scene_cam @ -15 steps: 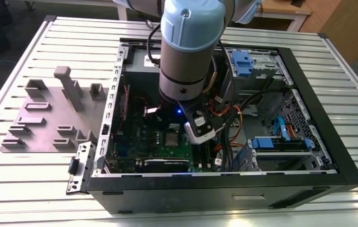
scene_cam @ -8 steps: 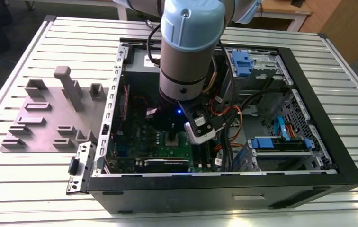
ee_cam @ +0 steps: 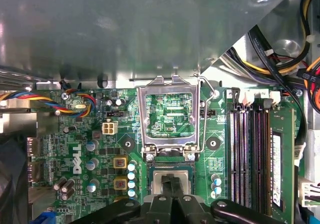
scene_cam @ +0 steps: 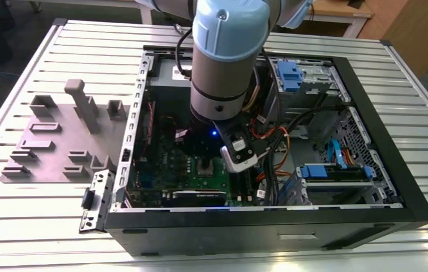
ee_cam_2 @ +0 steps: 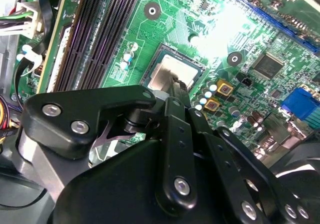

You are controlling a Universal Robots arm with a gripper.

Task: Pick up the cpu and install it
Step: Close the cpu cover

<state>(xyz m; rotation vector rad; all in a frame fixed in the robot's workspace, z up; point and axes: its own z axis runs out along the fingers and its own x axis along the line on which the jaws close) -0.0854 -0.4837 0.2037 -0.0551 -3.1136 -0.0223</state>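
Socket retention bracket (ee_cam: 170,116) stands hinged open just beyond gripper (ee_cam: 170,181). Memory slots (ee_cam: 250,154) flank 1 side, a capacitor row (ee_cam: 131,176) the other. 2 fingers pressed together, holding nothing, tips over cpu (ee_cam: 187,179). Cpu: flat silver-grey square, seated in socket on green motherboard (ee_cam: 75,134).

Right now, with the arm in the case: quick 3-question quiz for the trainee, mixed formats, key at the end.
1. True or false: the bracket is closed over the cpu.
2. Where is the cpu? A on the fixture outside the case; B in the socket; C on the RAM slots.
3. Fill in: the gripper has its jaws ___, tips at the cpu.
Key: 1 false, it stands open. 2 B. 3 shut.
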